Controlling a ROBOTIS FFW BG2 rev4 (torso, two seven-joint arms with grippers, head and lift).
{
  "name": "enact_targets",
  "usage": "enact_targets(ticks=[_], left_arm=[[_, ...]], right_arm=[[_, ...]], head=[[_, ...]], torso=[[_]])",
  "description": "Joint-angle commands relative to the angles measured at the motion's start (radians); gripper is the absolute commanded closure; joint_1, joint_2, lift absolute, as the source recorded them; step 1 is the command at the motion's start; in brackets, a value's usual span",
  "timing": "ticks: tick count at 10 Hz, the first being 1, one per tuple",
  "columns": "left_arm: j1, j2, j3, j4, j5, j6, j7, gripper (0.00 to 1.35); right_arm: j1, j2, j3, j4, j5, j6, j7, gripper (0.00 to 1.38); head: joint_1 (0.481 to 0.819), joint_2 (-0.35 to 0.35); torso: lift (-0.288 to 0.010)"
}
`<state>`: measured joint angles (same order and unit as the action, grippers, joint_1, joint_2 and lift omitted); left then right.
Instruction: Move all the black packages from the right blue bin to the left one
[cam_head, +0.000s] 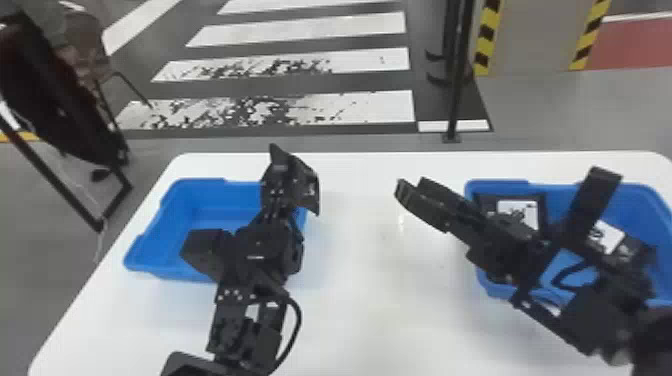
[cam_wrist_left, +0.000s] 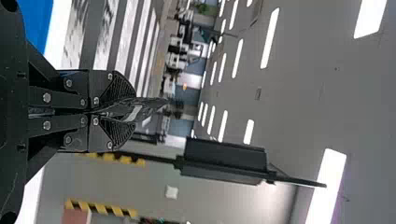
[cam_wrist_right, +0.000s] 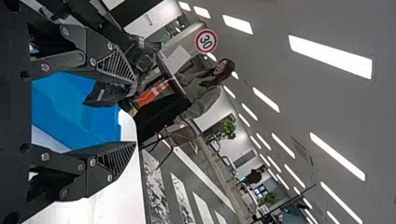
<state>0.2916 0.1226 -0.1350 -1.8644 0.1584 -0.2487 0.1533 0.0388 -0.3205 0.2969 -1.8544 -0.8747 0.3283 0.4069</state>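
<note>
Transfer step | your left gripper was shut and empty by left blue bin | right gripper gaped | black packages in right bin likely needed moving

All along, we are matt black. Towards seven o'clock in the head view, our left arm is built of chunky, angular housings, with a black cable looping from its side, small pale screw heads and a thin light marking. Towards four o'clock, our right arm has narrow bars, a flat, straight-edged plate and its own curved black cable. In the wrist views, our left claw and right claw match: slim linkages, round silvery screws and wedge-shaped fingers with slanting ribs.
</note>
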Motion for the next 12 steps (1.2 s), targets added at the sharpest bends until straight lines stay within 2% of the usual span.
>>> enact_targets(ticks=[1, 2, 3, 4, 5, 6, 8, 9, 12], left_arm=[[-0.046, -0.031, 0.155, 0.155, -0.240, -0.007, 0.023, 1.21], [-0.068, -0.040, 0.229, 0.209, -0.346, 0.030, 0.040, 1.18], [-0.058, -0.032, 0.219, 0.209, -0.238, 0.089, 0.038, 0.73], [-0.036, -0.034, 0.215, 0.189, -0.180, 0.006, 0.034, 0.19], [0.003, -0.037, 0.201, 0.106, -0.142, -0.004, 0.017, 0.04], [0.047, -0.031, 0.169, 0.027, -0.120, -0.009, 0.012, 0.15], [0.108, -0.018, 0.119, -0.061, -0.069, -0.041, 0.005, 0.29], [0.131, -0.020, 0.105, -0.095, -0.041, -0.041, 0.000, 0.29], [0.155, -0.015, 0.077, -0.117, -0.009, -0.036, -0.015, 0.29]], right_arm=[[0.010, 0.000, -0.022, -0.002, 0.017, -0.002, 0.001, 0.12], [0.018, 0.000, -0.048, -0.012, 0.069, -0.009, 0.004, 0.12], [0.035, 0.000, -0.091, -0.051, 0.123, 0.042, 0.006, 0.12], [0.054, 0.004, -0.137, -0.078, 0.173, 0.057, 0.010, 0.13], [0.079, 0.017, -0.195, -0.096, 0.213, 0.089, 0.015, 0.13], [0.106, 0.037, -0.267, -0.145, 0.300, 0.155, 0.010, 0.13], [0.192, 0.054, -0.345, -0.287, 0.398, 0.285, -0.074, 0.13], [0.224, 0.060, -0.361, -0.346, 0.430, 0.388, -0.135, 0.13], [0.194, 0.061, -0.363, -0.361, 0.446, 0.666, -0.238, 0.13]], head=[[0.695, 0.205], [0.695, 0.247], [0.695, 0.288], [0.695, 0.299], [0.695, 0.296], [0.695, 0.271], [0.695, 0.181], [0.695, 0.139], [0.695, 0.082]], torso=[[-0.175], [-0.175], [-0.175], [-0.175], [-0.175], [-0.175], [-0.175], [-0.175], [-0.175]])
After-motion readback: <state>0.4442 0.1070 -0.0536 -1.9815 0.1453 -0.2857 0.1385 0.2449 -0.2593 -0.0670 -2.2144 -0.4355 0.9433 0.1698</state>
